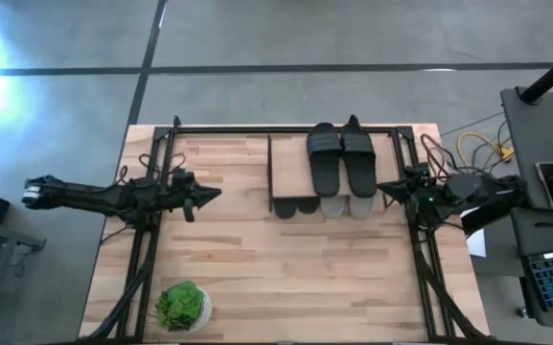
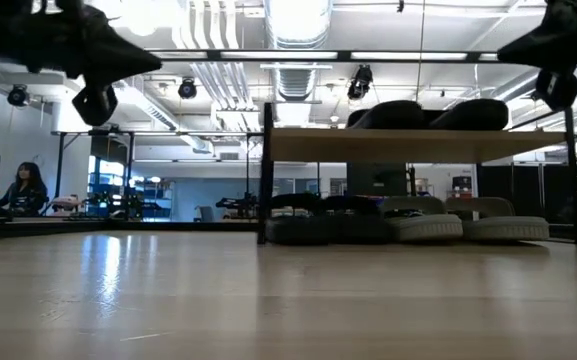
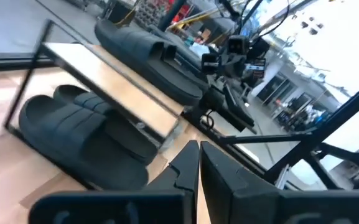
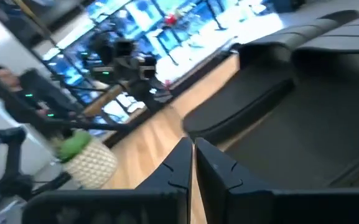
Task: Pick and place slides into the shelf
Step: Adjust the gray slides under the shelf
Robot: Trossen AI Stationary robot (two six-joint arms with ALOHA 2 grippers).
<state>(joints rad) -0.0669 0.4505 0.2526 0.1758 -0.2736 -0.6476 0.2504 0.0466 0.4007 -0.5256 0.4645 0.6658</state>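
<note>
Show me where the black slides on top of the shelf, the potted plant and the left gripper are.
black slides (image 1: 341, 158), high view, on the straps of the pair.
potted plant (image 1: 182, 305), high view, on its green leaves.
left gripper (image 1: 215, 195), high view, at its shut fingertips.

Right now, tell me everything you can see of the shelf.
The shelf is a low rack with a thin black metal frame and a light wooden top board, standing upright on the table's far side, right of centre. A black pair of slides lies flat on the right part of the top board; its left part is bare. Under the board, on the table, sit a dark pair on the left and a light grey pair on the right. Neither gripper touches it.
</note>
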